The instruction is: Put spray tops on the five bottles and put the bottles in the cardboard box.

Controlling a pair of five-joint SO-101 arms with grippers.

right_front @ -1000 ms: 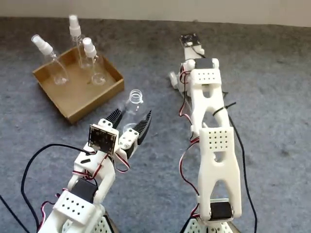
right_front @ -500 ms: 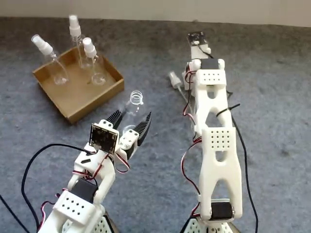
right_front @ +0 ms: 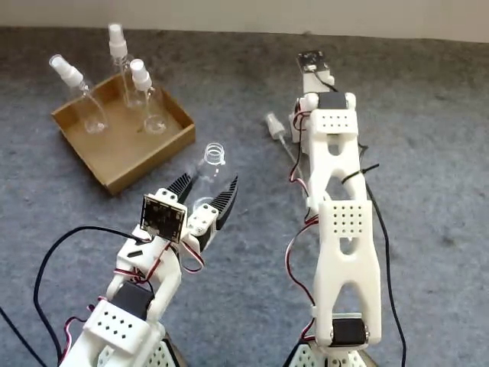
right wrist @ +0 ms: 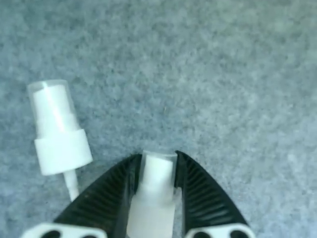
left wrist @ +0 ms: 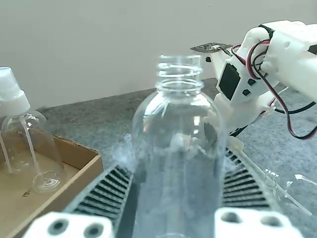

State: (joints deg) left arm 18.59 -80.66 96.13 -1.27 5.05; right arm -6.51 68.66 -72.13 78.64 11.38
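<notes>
Far left: cardboard box (right_front: 114, 157) on the table (right_front: 428, 153), with three capped bottles (right_front: 141, 95) standing upright inside. By my read, three of five are done.

Just right of the box's near corner: left tool (right_front: 210, 178) is clamped on the body of an open bottle (left wrist: 176, 129). The bottle is upright, neck clear above the jaws, mouth bare. It reads as a fixture, gripped low so the thread stays free for a top coming in from above.

Mid-table: a loose spray top (right_front: 275, 127) lies on its side, just beside the far end of the right arm (right_front: 336, 191). Probably a spare for a later bottle.

Right: right tool (right wrist: 157, 159) is closed on a second spray top (right wrist: 153, 198), jaws either side of its white body, cap end poking out past the tips. Can't tell if it's off the table. It's well apart from the open bottle, so capping hasn't begun.

View notes:
- **High view:** gives the layout, i.e. box, bottle and arm spacing.
- **Left wrist view:** shows the bottle centred between the jaws and the right arm beyond it. A thin clear dip tube (left wrist: 282, 186) lies on the table there; can't tell which top it belongs to.
- **Right wrist view:** confirms the grip on the top, with the loose one lying just beside it, not touching.
</notes>
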